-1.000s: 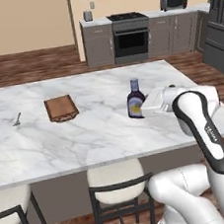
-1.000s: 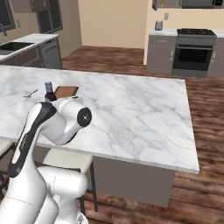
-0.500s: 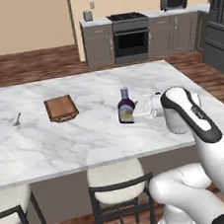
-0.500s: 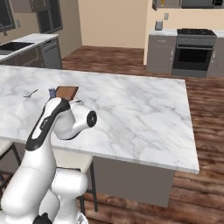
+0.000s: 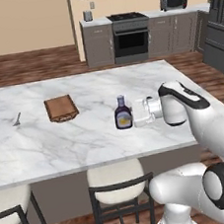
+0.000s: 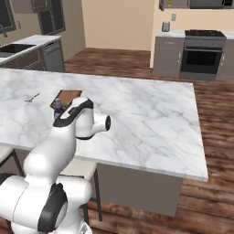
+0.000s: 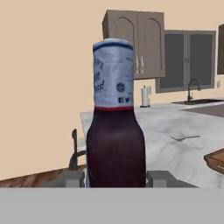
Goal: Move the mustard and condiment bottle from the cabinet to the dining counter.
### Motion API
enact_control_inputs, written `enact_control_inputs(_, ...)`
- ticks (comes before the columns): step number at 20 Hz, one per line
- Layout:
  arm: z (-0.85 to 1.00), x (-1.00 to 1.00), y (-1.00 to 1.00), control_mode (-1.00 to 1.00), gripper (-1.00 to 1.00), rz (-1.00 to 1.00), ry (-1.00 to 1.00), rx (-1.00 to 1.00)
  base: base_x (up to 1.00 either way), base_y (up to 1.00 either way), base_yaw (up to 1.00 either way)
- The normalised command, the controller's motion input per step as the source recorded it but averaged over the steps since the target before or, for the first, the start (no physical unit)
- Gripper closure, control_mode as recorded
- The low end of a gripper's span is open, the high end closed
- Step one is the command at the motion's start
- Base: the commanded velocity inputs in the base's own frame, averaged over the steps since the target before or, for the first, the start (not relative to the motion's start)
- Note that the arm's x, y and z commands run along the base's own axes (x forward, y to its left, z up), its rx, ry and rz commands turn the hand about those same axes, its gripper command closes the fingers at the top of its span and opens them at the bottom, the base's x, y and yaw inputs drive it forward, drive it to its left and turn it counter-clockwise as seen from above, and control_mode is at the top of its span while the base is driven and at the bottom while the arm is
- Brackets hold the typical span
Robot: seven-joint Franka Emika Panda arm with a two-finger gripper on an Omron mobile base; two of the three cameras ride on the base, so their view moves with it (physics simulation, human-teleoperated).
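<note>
Fork (image 5: 16,118) at far left of dining counter (image 5: 63,140), lying flat. Brown cutting board (image 5: 61,108) next, well apart from fork. Condiment bottle (image 5: 123,112) held upright in the air above slab, label facing camera. Gripper (image 5: 134,113) reaching in horizontally from right, fingers either side of bottle's body. Hand view: bottle (image 7: 114,140) dead centre between finger tips; pads hold it. Right base view: bottle cap (image 6: 57,102) peeks from behind arm, beside board (image 6: 67,97).
</note>
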Motion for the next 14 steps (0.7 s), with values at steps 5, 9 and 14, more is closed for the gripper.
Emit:
enact_control_inputs(5,-0.25,0.14,-0.08,-1.00,1.00,0.14,0.00,0.00,0.00,0.00,0.00)
enact_control_inputs(9,-0.24,0.01,-0.14,-1.00,1.00,0.08,-0.08,0.00,0.00,0.00,0.00)
enact_control_inputs(14,-0.21,0.00,-0.02,-1.00,1.00,0.01,-0.17,0.00,0.00,0.00,0.00)
